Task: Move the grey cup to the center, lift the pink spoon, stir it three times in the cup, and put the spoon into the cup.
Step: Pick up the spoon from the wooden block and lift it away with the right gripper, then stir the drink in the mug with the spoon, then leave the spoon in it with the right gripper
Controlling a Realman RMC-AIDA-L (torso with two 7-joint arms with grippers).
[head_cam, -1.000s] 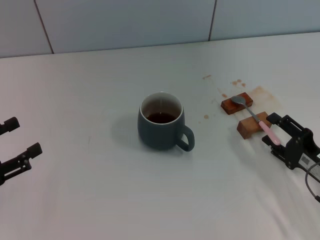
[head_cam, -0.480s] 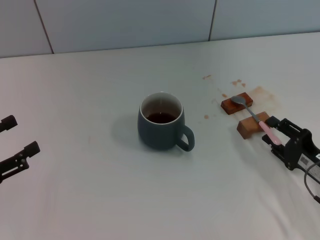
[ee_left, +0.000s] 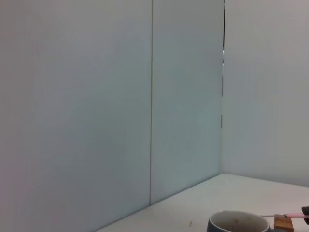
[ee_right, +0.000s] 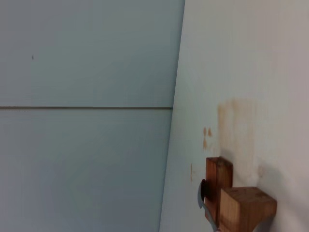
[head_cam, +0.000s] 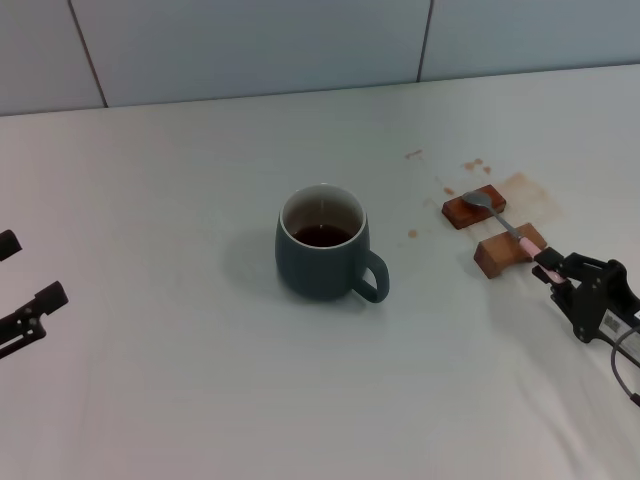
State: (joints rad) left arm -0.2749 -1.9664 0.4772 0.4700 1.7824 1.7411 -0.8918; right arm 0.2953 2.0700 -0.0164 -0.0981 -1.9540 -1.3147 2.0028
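Note:
The grey cup stands upright in the middle of the table with brown liquid inside, its handle towards the right front. Its rim also shows in the left wrist view. The pink spoon lies across two brown wooden blocks, its metal bowl on the far one. My right gripper is closing around the end of the pink handle, just in front of the near block. My left gripper is open and empty at the table's far left edge, well away from the cup.
The far wooden block and the near wooden block stand to the right of the cup. Brown stains mark the table top around them. The blocks also show in the right wrist view. A tiled wall runs along the back.
My right gripper's fingers have come closer together around the spoon's pink handle. My left gripper has drifted left towards the edge of the view. Cup and spoon have not moved.

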